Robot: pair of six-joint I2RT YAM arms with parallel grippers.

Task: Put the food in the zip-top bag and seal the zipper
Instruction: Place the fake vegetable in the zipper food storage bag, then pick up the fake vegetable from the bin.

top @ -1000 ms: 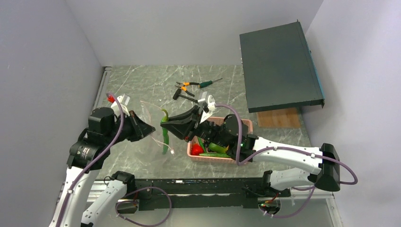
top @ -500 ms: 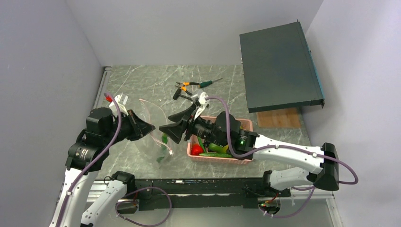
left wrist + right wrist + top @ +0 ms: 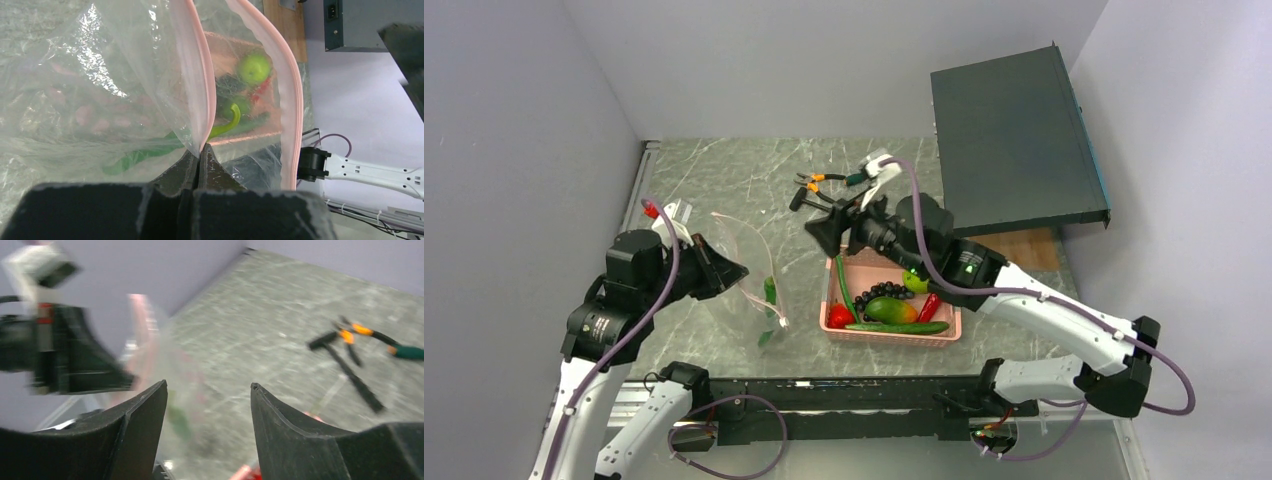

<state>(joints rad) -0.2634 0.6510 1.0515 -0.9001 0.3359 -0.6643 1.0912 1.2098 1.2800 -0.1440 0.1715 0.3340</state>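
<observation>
While left tool [image 3: 199,150] pinches zipper [image 3: 202,90], bag [image 3: 100,75] holds green pepper [image 3: 135,156]; right tool [image 3: 207,385] released.

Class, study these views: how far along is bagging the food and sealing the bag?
Done: one green pepper lies inside the zip-top bag. In hand: the left hand pinches the zipper, mouth open; the right hand is open and empty. Left: the food in the pink basket, then sealing.

The table [image 3: 724,180] has a grey marble-patterned top. A pink mesh basket [image 3: 894,338] stands near the front edge, with orange-handled pliers [image 3: 816,181] and a green-handled screwdriver [image 3: 861,178] lying behind it. A wooden board [image 3: 1016,250] lies at the right.
</observation>
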